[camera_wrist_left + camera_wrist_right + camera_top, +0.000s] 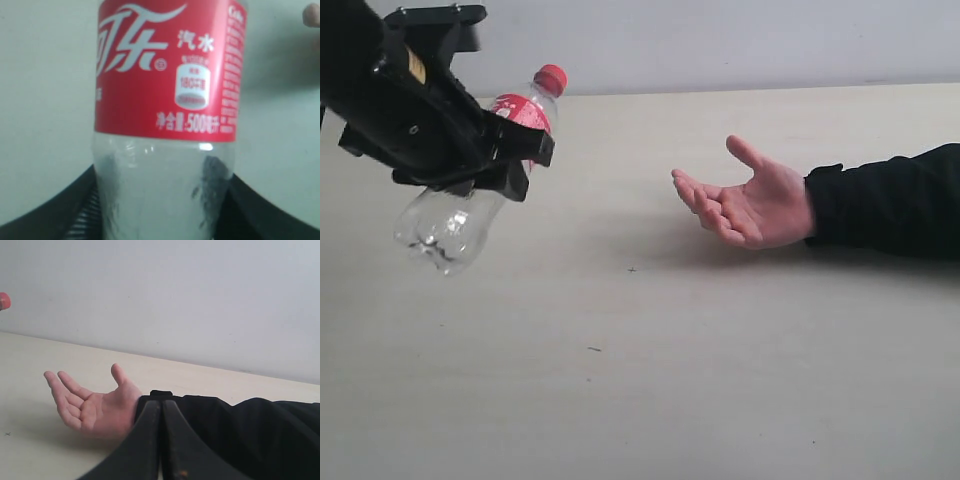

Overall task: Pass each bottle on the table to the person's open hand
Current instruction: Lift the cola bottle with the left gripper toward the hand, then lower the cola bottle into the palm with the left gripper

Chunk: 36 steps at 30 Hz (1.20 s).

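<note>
1. Closest to the camera is the black left gripper [525,165]. It squeezes a clear, cola-shaped plastic bottle [455,220] around its middle.
2. The bottle has a red label [165,70] and a red cap [551,78]. It hangs in the air above the wide, pale beige table [640,390].
3. The bottle is tilted. Its cap sticks up past the gripper's fingers, and its round clear bottom hangs below them.
4. It looks empty, so I think it is light and a bit squashy.
5. The person's bare open hand [750,205] waits palm up, on an arm in a black sleeve [890,200]. It is well apart from the left gripper, off on the side where the cap points.
6. The black right gripper [161,412] is pinched tight with nothing in it. The open hand lies just past its tips, and the sleeve is right beside them.
7. I think the step now is the carry. The bottle is picked up but not yet given.
8. Next, the left gripper needs to go across to the open hand and set the bottle on the palm. Only then should it let go. If it lets go too soon, the bottle could drop and roll.
9. No other bottle shows on the table, so this may be the last one.
</note>
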Tool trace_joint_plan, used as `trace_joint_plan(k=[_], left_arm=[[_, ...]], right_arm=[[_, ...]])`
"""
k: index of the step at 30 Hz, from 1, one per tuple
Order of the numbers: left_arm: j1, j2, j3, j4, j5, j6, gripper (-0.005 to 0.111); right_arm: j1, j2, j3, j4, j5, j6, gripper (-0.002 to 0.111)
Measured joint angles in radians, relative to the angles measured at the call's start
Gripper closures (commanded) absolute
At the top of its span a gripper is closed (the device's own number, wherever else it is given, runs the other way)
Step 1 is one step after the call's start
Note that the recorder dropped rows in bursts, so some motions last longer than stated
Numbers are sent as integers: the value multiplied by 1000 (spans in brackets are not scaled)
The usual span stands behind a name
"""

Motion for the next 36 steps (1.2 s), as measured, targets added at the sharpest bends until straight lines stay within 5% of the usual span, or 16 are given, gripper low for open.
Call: trace_joint_plan(k=[10, 21, 31, 36], left_arm=[[-48, -132, 71, -154, 181, 42, 107], [-118, -117, 69, -570, -114, 207, 107], [-316, -35, 47, -486, -253, 18, 107], [-358, 3, 12, -450, -253, -24, 107]], right_arm=[[0, 0, 0, 0, 0, 0, 108], [0, 0, 0, 0, 2, 0, 108], [0, 0, 0, 0, 2, 0, 108], [0, 0, 0, 0, 2, 0, 108]])
